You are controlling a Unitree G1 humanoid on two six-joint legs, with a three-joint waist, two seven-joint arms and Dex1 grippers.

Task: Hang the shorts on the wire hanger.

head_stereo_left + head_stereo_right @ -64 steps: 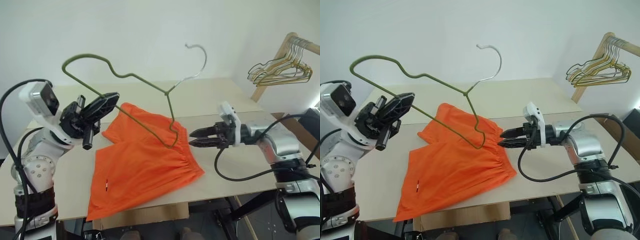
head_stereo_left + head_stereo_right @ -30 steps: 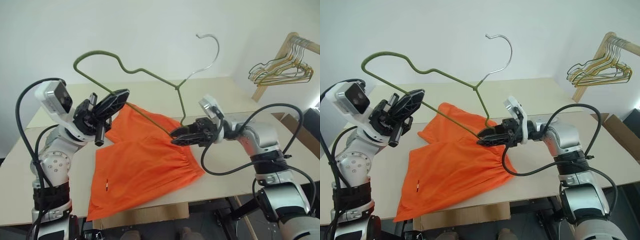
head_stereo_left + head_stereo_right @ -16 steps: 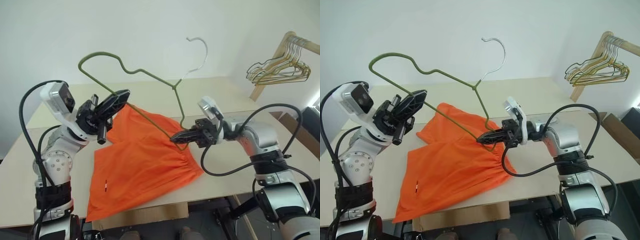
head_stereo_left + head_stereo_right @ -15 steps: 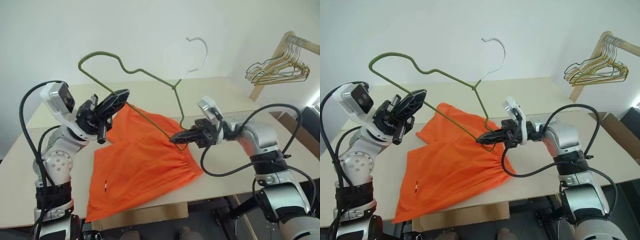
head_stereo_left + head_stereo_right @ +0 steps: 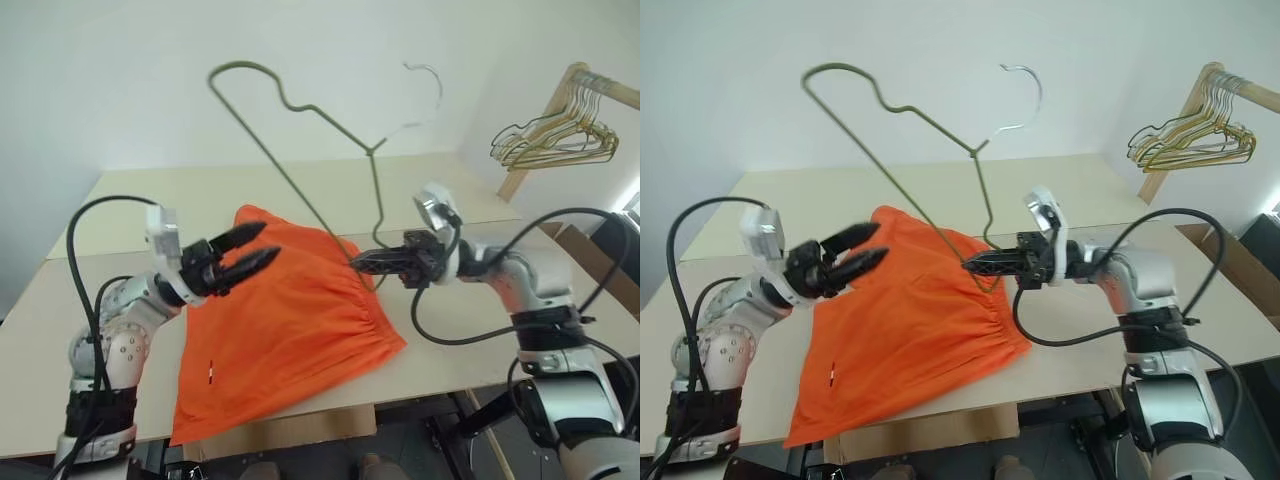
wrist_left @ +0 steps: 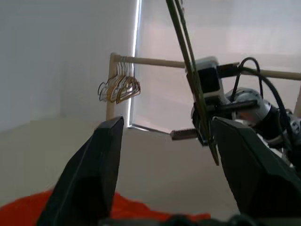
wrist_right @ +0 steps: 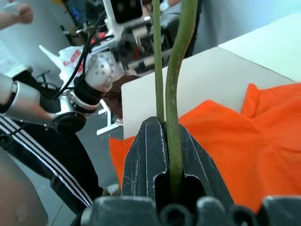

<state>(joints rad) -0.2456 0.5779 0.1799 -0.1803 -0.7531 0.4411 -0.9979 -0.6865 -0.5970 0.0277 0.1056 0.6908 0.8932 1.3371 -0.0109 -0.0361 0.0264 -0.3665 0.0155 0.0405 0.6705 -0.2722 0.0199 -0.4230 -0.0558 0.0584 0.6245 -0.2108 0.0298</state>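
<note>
At frame centre, on the pale table (image 5: 440, 355): the shorts (image 5: 290, 320), spread flat, lower hem reaching the near table edge. Right gripper (image 5: 360, 262), fingers clamped on the wire hanger (image 5: 300, 190) at its lower corner, just above the waistband; the hanger stands raised, hook at upper right, its blurred tip hard to trace. Left gripper (image 5: 250, 250), fingers spread and holding nothing, over the shorts' left leg, apart from the hanger. Upper right: rack of hangers (image 5: 560, 135), well apart. Bare tabletop behind and to both sides.

1 shorts (image 5: 290, 310), 1 wire hanger (image 5: 300, 130), 2 pincers: left pincer (image 5: 255, 248), right pincer (image 5: 362, 262)
</note>
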